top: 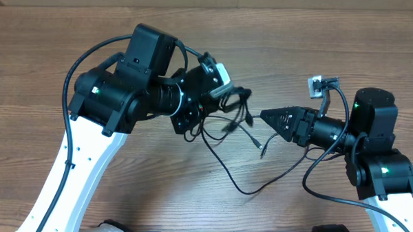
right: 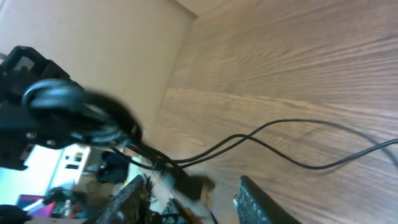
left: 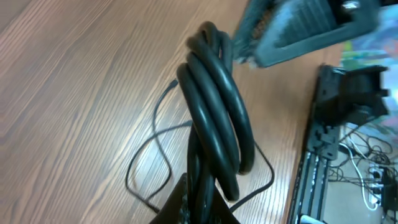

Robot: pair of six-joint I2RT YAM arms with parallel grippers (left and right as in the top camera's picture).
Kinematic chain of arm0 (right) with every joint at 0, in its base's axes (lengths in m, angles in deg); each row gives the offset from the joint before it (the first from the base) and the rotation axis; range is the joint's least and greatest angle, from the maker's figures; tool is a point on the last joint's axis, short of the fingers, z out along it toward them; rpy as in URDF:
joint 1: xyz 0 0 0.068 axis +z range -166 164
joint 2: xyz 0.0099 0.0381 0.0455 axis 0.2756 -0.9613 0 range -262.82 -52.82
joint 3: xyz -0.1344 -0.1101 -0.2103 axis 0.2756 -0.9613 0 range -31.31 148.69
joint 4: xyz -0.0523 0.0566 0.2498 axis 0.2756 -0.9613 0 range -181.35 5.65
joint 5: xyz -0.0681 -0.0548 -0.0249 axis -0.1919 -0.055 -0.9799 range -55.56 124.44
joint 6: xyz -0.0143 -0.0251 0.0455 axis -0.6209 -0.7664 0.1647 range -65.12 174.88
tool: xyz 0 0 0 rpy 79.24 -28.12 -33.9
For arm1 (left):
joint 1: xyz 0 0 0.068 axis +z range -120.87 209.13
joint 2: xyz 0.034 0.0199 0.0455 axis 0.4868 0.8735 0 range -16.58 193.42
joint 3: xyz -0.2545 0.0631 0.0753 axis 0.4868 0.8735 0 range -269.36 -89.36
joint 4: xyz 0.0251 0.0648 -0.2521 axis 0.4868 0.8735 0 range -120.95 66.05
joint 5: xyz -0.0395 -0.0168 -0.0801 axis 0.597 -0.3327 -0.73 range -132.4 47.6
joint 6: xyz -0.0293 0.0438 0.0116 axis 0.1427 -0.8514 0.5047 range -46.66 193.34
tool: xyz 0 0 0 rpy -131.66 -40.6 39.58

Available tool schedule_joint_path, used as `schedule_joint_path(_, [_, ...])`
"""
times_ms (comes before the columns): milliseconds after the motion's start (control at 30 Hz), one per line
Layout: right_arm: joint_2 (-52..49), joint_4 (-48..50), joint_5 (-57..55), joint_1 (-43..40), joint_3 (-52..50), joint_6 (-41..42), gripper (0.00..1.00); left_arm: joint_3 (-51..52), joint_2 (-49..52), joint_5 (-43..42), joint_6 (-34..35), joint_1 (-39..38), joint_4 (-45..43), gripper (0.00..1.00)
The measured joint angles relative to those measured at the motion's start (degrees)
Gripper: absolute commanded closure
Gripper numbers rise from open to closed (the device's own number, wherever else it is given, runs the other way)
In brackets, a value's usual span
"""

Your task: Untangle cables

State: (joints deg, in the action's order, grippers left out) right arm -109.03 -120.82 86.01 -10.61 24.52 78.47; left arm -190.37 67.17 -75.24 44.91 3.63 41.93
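- Thin black flexible cables [top: 240, 112] with small plugs, bunched at the black two-finger left gripper [top: 229, 96] over the brown wood-grain table [top: 196, 26]; loose strands trailing onto the wood.
- Pinched there in closed jaws, coiled in thick loops in the left wrist view.
- Black right gripper [top: 267, 116] just beside the loose plug ends, jaws partly apart, no clear hold on anything.
- Blurred in the right wrist view: a cord passing between its fingers [right: 264, 202]; contact impossible to tell.

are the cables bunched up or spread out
Mostly bunched: the cables hang as a coil of loops from the left jaws, a few loose strands trailing over the table.
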Motion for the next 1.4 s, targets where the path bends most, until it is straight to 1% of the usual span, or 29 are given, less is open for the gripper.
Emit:
schedule_joint_path(200, [0.5, 1.1, 1.1, 0.0, 0.0, -3.1, 0.51, 0.0, 0.0, 3.7, 6.0, 0.0, -0.7, 0.96])
schedule_joint_path(333, [1.3, 4.6, 5.5, 0.0, 0.0, -4.3, 0.48, 0.0, 0.0, 4.7, 9.3, -1.2, -2.9, 0.96])
schedule_joint_path(500, [1.9, 9.1, 11.0, 0.0, 0.0, -5.2, 0.48, 0.0, 0.0, 5.1, 11.4, -4.4, -4.0, 0.96])
schedule_joint_path(567, [2.1, 11.0, 13.2, 0.0, 0.0, -5.9, 0.48, 0.0, 0.1, 5.7, 11.8, -5.9, -3.9, 0.96])
schedule_joint_path(667, [2.1, 13.3, 16.4, 0.0, 0.0, -7.1, 0.44, 0.0, 0.5, 6.9, 12.0, -7.5, -3.9, 0.96])
schedule_joint_path(833, [2.1, 13.9, 18.5, 0.0, 0.0, -8.8, 0.44, 0.0, 1.5, 5.3, 12.1, -8.3, -6.4, 0.96])
schedule_joint_path(967, [2.1, 13.9, 18.7, 0.0, 0.0, -10.4, 0.40, 0.0, 1.7, 2.6, 12.1, -9.0, -8.4, 0.96])
schedule_joint_path(1100, [2.1, 14.3, 18.4, 0.0, 0.0, -11.7, 0.38, 0.0, 1.7, 0.9, 12.1, -10.6, -8.6, 0.96])
schedule_joint_path(1400, [2.1, 15.0, 17.0, 0.0, 0.0, -12.6, 0.38, 0.0, 1.7, -1.5, 11.9, -12.9, -8.6, 0.96])
